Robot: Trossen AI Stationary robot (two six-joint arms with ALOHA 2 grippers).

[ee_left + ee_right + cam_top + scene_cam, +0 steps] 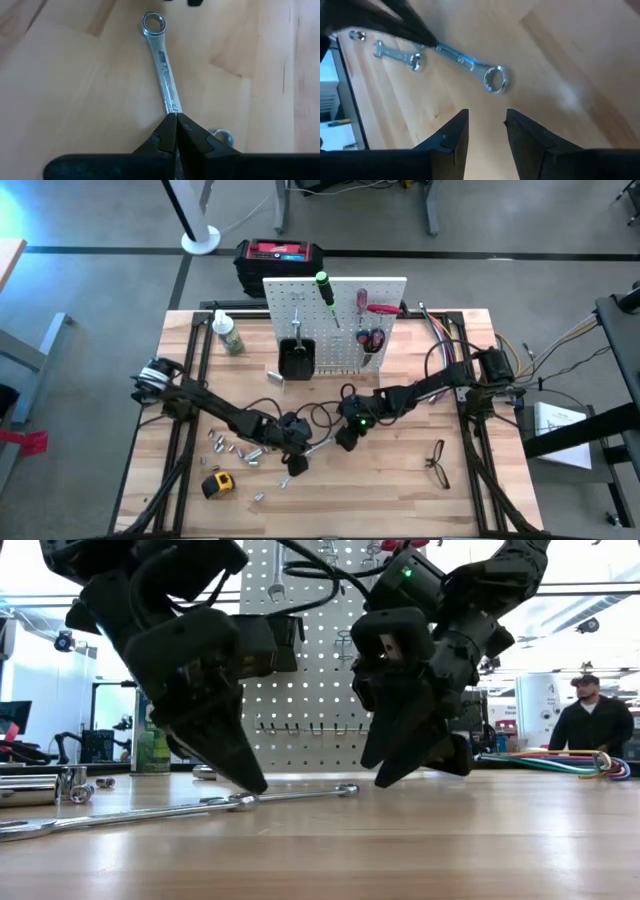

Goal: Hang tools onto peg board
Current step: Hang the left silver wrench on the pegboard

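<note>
The left gripper (176, 119) presses on the wrench (161, 57) mid-shank; stiff, slick steel may pivot. The right gripper (487, 120), partly open and empty, hovers at its ring end, 3 o'clock.

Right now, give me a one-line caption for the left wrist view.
Left gripper shut on the shaft of a silver wrench lying flat on the wooden table.

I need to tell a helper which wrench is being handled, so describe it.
On the wooden table, in front of the white peg board, lies a long silver wrench. The shut left gripper presses on its shaft; like the shorter wrench nearby, its ring end points toward the right gripper.
</note>
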